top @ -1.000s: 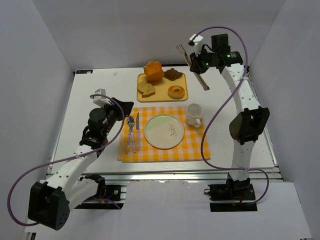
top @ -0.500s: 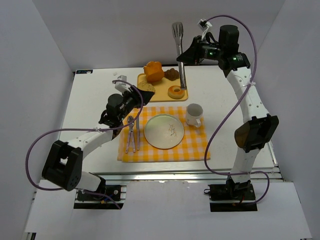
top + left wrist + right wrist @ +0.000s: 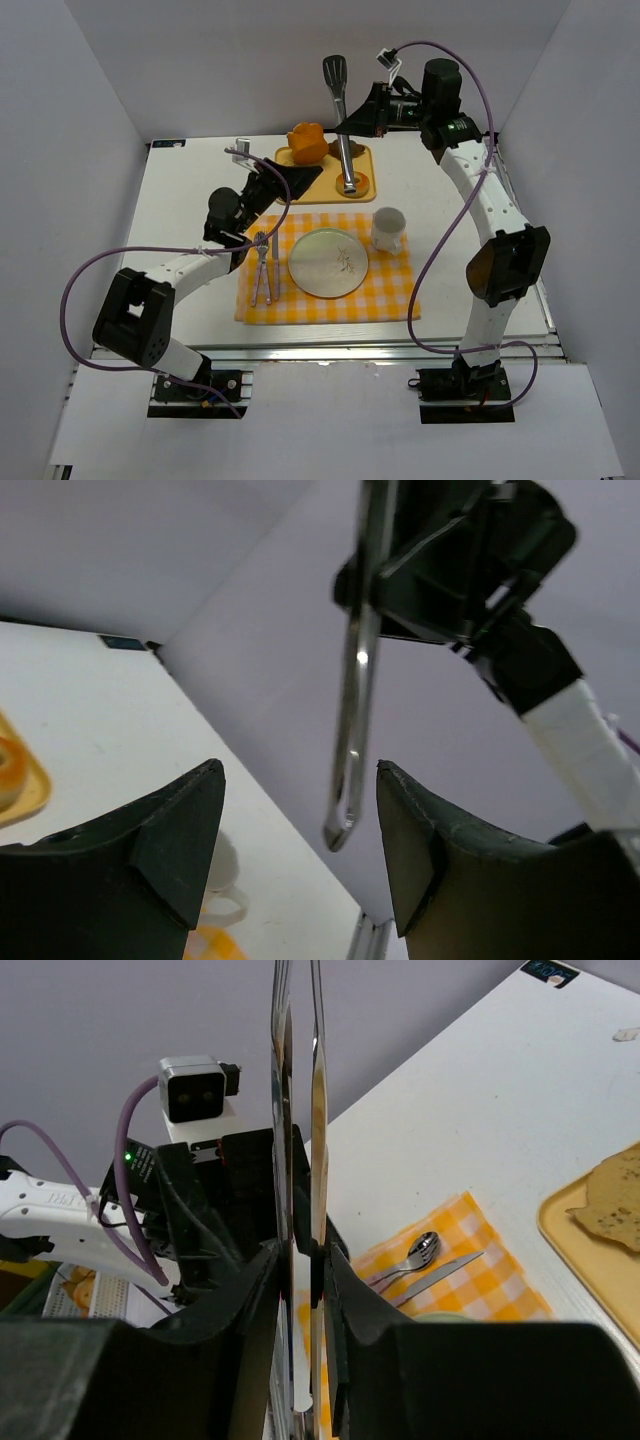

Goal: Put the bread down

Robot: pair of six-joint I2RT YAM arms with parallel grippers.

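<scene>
The white table [image 3: 180, 200] carried everything; a yellow checked placemat [image 3: 390, 290] lay at its near middle, with a yellow tray [image 3: 320, 192] just behind it; a pale plate [image 3: 310, 275] sat on the placemat. The right gripper [image 3: 368, 112], raised above the tray, was clamped on metal tongs [image 3: 343, 140] that hung handle-down toward the tray's right part. The left gripper [image 3: 300, 850] hovered over the tray's left end, its jaws spread with nothing between them. An orange loaf [image 3: 308, 142] stood at the tray's far edge; a cup [image 3: 388, 228] stood right of the plate; the bread [image 3: 612, 1198] lay flat on the tray's left part, ungripped; cutlery [image 3: 262, 265] lay left of the plate.
</scene>
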